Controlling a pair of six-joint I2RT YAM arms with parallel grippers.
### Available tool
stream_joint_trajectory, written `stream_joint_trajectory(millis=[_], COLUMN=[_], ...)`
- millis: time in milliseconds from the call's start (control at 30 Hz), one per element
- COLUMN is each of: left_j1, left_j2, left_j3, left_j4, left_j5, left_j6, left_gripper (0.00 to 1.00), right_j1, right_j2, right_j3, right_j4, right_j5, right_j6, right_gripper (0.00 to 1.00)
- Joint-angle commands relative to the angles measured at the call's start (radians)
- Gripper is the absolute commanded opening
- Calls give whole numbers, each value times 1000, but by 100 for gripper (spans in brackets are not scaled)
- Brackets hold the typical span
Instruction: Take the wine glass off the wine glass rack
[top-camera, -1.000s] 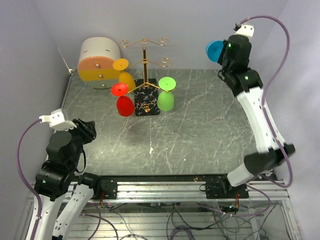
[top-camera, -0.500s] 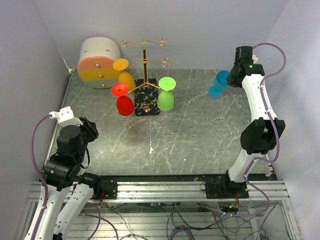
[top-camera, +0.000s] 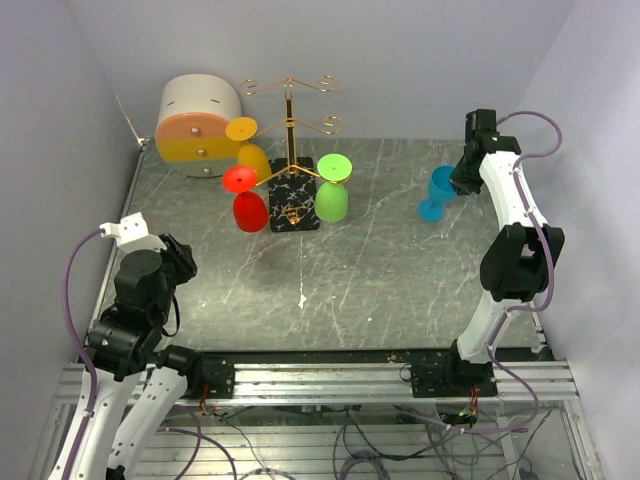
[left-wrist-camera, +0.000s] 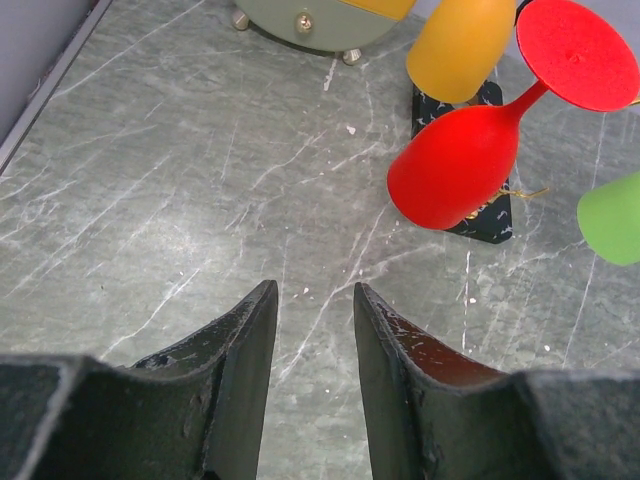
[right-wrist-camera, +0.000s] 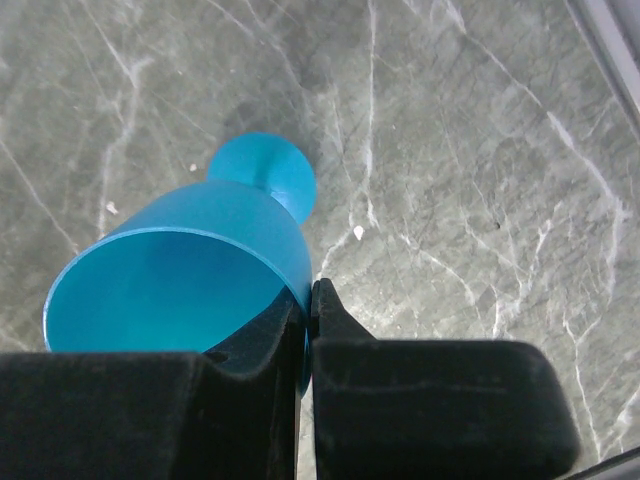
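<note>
The gold wine glass rack (top-camera: 290, 130) stands on its black marble base (top-camera: 293, 208) at the back of the table. Three glasses hang on it upside down: orange (top-camera: 252, 157), red (top-camera: 249, 210) and green (top-camera: 332, 200). The red glass (left-wrist-camera: 455, 165) and orange glass (left-wrist-camera: 462, 42) show in the left wrist view. My right gripper (top-camera: 458, 180) is shut on the rim of a blue wine glass (top-camera: 437, 193), which is held foot down just above the table at the right. One finger is inside the bowl (right-wrist-camera: 170, 300), one outside. My left gripper (left-wrist-camera: 312, 300) is open and empty, high at the front left.
A round white-and-orange drawer box (top-camera: 198, 124) stands at the back left beside the rack. Grey walls close in the table on the left, back and right. A metal rail (top-camera: 340, 375) runs along the near edge.
My right gripper has carried the blue glass down from high at the back right to just above the table surface. The left arm shifted slightly at first, then stayed still.
</note>
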Motion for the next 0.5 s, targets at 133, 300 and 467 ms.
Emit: stream_joint_trajectory(millis=[133,300,467], left_j1=[-1,-1,-1], left_j2=[-3,-1,-4], left_j3=[-7,-7,-7], left_j4=[35,30,29], left_j5=[-24,-32,-34], left_j6=[13,13,11], left_gripper=[47,46,46], right_j1=[-2,0,5], right_j2=[-4,-26,-118], right_j3=[-63,-63,-73], right_j4=[23,25,59], right_j5=[9,33,47], right_j6=[14,24,48], right_gripper=[6,23,67])
